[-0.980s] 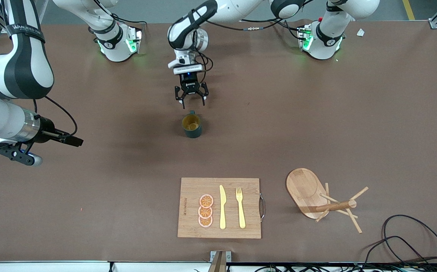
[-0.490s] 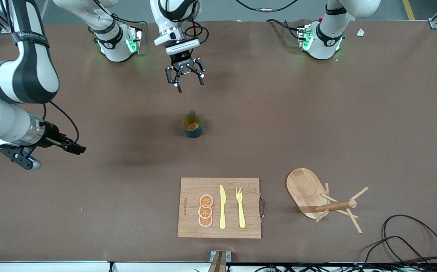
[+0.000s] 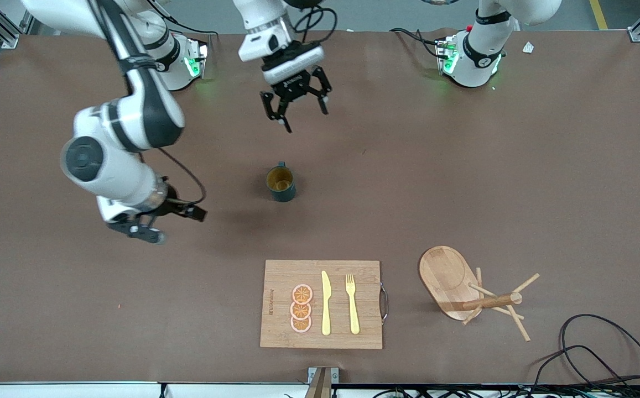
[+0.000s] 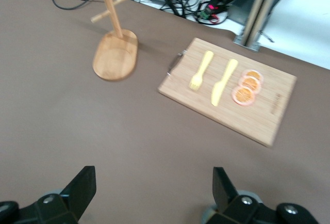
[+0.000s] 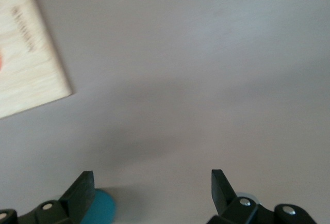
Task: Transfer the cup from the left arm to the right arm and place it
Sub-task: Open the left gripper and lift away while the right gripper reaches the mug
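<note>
Left gripper (image 3: 296, 109) lifted off cup (image 3: 281, 184), jaws apart, empty. Cup upright mid-counter (image 3: 463, 182), ungrasped. Right gripper (image 3: 141, 231) swung in nearer cup, jaws apart. Handover not begun.

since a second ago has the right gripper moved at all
Yes. The right gripper, open, has swung in along the table toward the cup, which stands where it was.

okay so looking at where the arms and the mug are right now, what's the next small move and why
Probably bring the right gripper down over the cup. Its fingers are open and empty above bare table, while the cup stands upright and untouched in mid-table. The left gripper, also open, has lifted away from the cup and can stay clear.
</note>
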### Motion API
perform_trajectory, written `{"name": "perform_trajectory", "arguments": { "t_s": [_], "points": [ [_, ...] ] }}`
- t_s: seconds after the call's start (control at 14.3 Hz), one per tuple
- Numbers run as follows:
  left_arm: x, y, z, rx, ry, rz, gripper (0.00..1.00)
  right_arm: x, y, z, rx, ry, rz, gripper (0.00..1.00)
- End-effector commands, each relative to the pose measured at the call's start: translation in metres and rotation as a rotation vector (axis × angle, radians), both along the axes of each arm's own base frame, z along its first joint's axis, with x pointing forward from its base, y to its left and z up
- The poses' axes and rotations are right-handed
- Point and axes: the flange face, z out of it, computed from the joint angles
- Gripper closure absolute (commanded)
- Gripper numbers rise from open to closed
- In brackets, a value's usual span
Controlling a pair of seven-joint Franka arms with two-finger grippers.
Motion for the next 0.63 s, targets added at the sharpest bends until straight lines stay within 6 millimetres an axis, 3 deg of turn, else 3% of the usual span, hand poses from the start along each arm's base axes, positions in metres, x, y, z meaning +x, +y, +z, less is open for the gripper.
{"name": "perform_trajectory", "arguments": {
  "t_s": [0.0,0.14,0.35,0.56],
  "points": [
    [0.062,0.059,0.016,0.056,0.125,-0.068,0.0,-0.017,0.057,-0.039,0.009,-0.004,0.017,0.0],
    [0.104,0.106,0.038,0.072,0.179,-0.104,0.0,-0.038,0.089,-0.06,-0.003,0.017,0.055,0.0],
    [0.158,0.17,0.068,0.011,0.255,-0.115,0.0,-0.082,0.109,-0.1,-0.004,-0.008,0.107,0.0],
    [0.196,0.258,0.104,-0.069,0.337,-0.163,0.0,-0.103,0.112,-0.095,-0.002,-0.013,0.126,0.0]
  ]
}}
